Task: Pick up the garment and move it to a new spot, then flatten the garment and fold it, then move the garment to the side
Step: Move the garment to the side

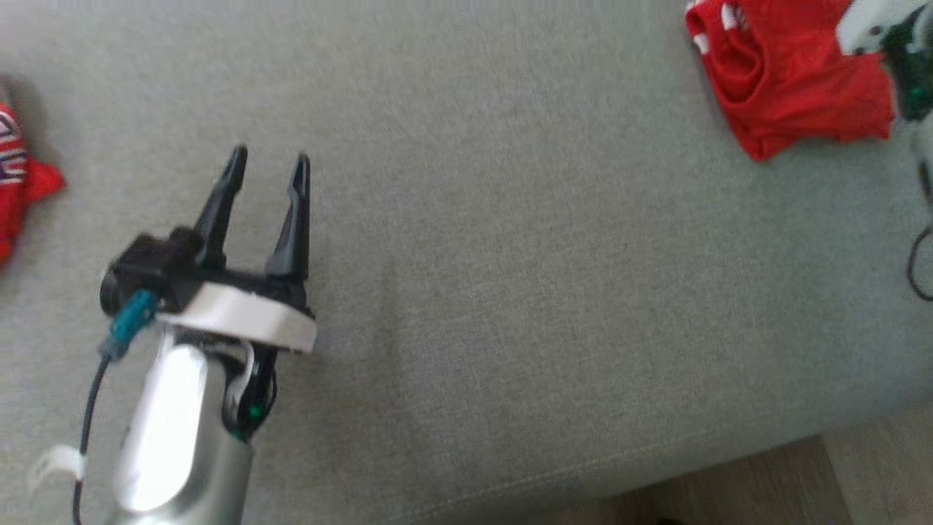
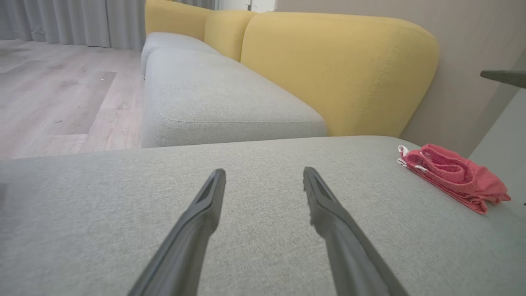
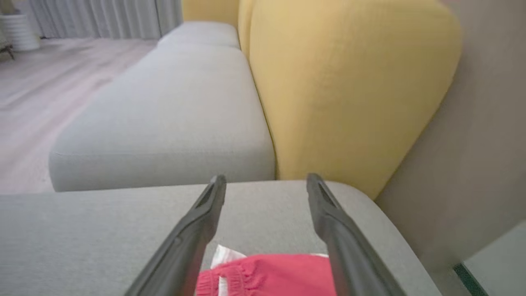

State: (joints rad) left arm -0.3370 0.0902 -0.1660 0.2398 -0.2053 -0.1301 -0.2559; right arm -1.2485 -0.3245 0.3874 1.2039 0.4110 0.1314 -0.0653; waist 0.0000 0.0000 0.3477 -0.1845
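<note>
Your left end effector (image 1: pixel 269 162) is spread wide over the gray cushion (image 1: pixel 510 255). Your right end effector (image 3: pixel 267 181) is spread wide above the red garment (image 3: pixel 279 275).

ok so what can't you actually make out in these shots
- Red garment, head view: top cut by the frame edge, right side behind the right arm; its fold cannot be judged.
- Same garment, right wrist view: cut by the bottom edge, partly behind the fingers of the right end effector.
- Second red cloth, head view: cut by the left edge; print too blurred to read.
</note>
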